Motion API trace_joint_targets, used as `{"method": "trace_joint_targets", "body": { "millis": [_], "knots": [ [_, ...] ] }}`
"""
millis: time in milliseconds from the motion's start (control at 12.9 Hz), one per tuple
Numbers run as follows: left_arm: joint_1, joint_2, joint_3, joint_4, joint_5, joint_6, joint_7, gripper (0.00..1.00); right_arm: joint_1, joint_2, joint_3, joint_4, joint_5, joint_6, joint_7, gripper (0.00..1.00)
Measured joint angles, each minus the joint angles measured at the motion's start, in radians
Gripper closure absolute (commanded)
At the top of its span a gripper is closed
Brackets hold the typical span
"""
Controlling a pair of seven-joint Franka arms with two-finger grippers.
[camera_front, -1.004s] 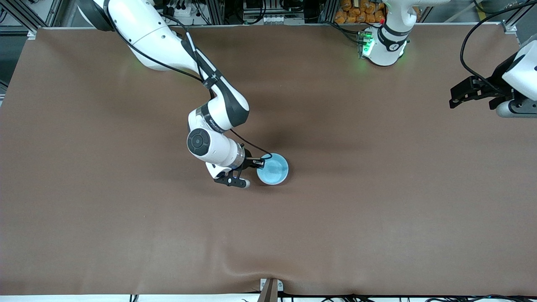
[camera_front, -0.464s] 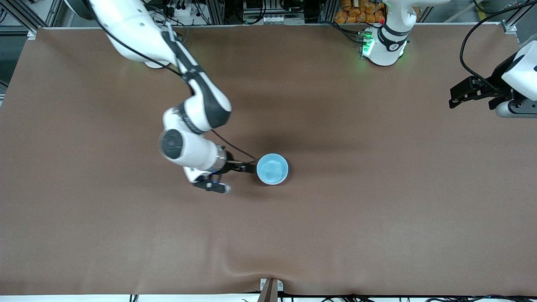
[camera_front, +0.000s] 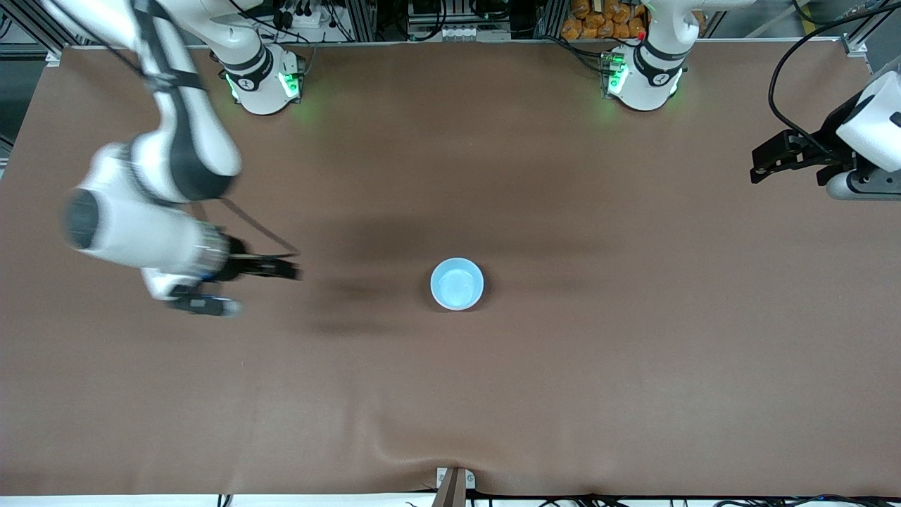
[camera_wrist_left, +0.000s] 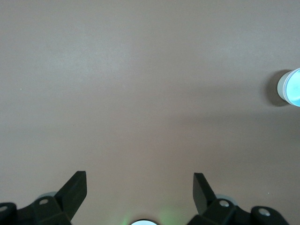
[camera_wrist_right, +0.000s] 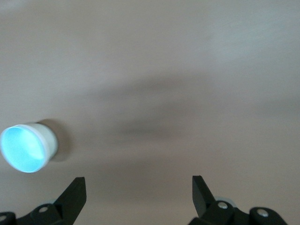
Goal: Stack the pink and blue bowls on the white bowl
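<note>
Moved since earlier: right gripper (camera_front: 264, 285), now released, empty, withdrawn from stack toward right arm's end of brown bench (camera_front: 633, 366). Light blue round plastic bowl (camera_front: 457, 284) topmost on white-walled stack, mid-bench. Left gripper (camera_front: 792, 158): jaws apart, empty, waiting over left arm's end, well apart from bowl.

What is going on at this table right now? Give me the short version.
Nothing is being held. The stack of bowls stands alone near the middle of the table, with the blue bowl on top and a white wall showing beneath it in the wrist views; no pink bowl can be made out. The right gripper is open over bare table toward the right arm's end. The left gripper waits, open, at the left arm's end.
</note>
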Motion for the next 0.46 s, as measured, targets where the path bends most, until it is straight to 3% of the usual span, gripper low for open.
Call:
{"method": "trace_joint_targets", "body": {
  "millis": [309, 464],
  "knots": [
    [0.002, 0.001, 0.0, 0.0, -0.015, 0.001, 0.0, 0.0, -0.188, -0.124, -0.006, 0.008, -0.107, -0.14, -0.233, 0.0],
    [0.002, 0.002, 0.001, 0.0, -0.015, 0.001, 0.0, 0.0, -0.216, -0.185, -0.026, 0.022, -0.159, -0.201, -0.278, 0.0]
  ]
}}
